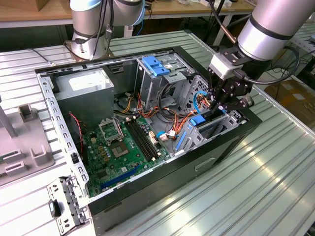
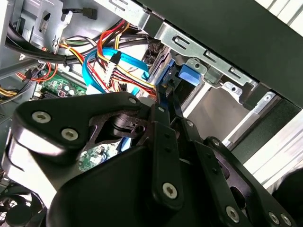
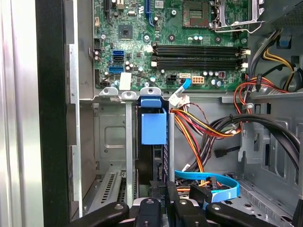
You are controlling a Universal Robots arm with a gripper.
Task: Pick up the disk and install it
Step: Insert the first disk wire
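The disk (image 1: pixel 210 129) stands on edge inside the drive bay at the open computer case's (image 1: pixel 147 191) corner on the exterior view's right, its blue side rails showing. In the first wrist view the disk (image 3: pixel 152 165) is a dark narrow edge under a blue rail tab, sunk between grey bay walls. My gripper (image 1: pixel 219 105) reaches down into that bay from above. In both wrist views the black fingers (image 2: pixel 165 137) converge on the disk's near end (image 2: pixel 188 74), jaws drawn close together around it. The gripper (image 3: pixel 164 204) hides the contact itself.
A bundle of coloured cables (image 1: pixel 172 123) and a blue ribbon cable (image 3: pixel 208 178) lie right beside the bay. The motherboard (image 1: pixel 118 147), grey power supply (image 1: pixel 83 88) and a bare blue bracket (image 1: pixel 156 65) fill the case. A second arm's base (image 1: pixel 88 29) stands behind.
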